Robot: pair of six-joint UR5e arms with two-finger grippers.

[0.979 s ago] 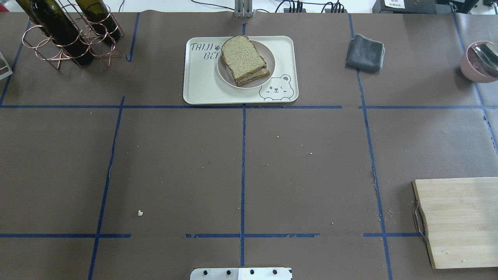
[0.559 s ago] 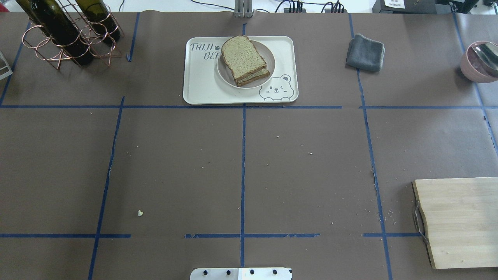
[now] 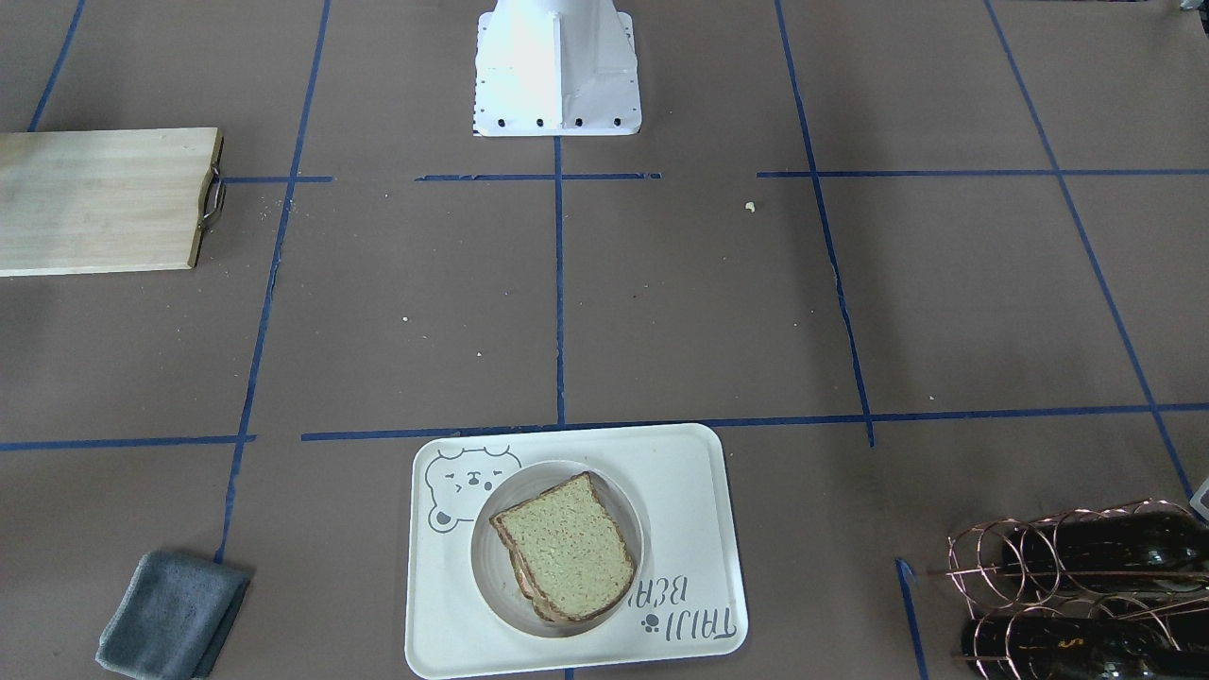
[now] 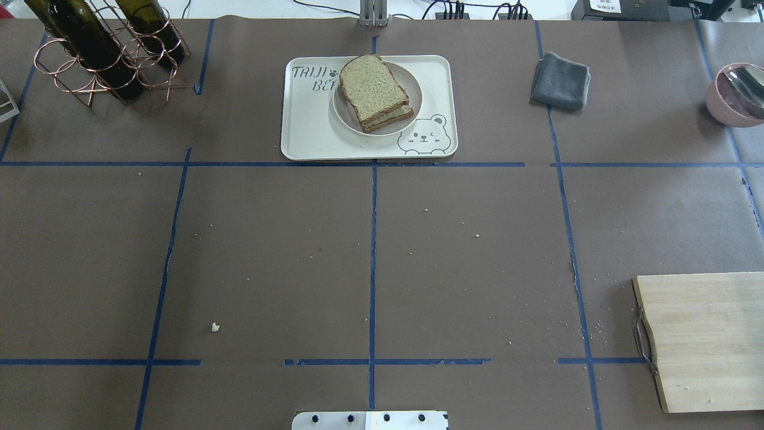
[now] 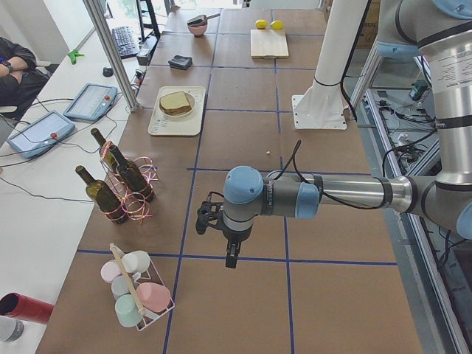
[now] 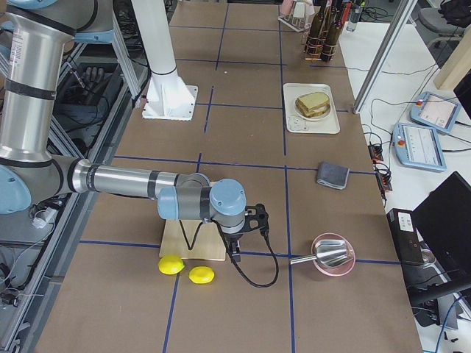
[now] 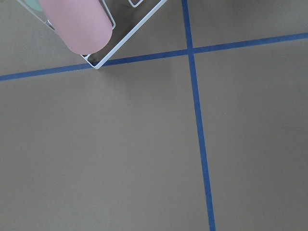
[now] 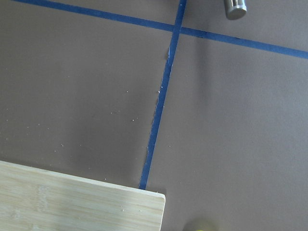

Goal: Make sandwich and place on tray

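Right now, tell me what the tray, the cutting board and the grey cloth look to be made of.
Tray: likely plastic or melamine. It has a smooth cream surface, a rounded moulded rim and a printed bear.
Cutting board: pale wood, possibly bamboo. It shows lengthwise grain strips and a matte finish.
Cloth: soft fabric, perhaps microfibre. It is folded and fuzzy, with no shine.

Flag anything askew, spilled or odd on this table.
Minor only: the sandwich sits skewed on its plate, one corner overhanging the rim, slices misaligned. Crumbs dot the brown paper, the biggest a white scrap.
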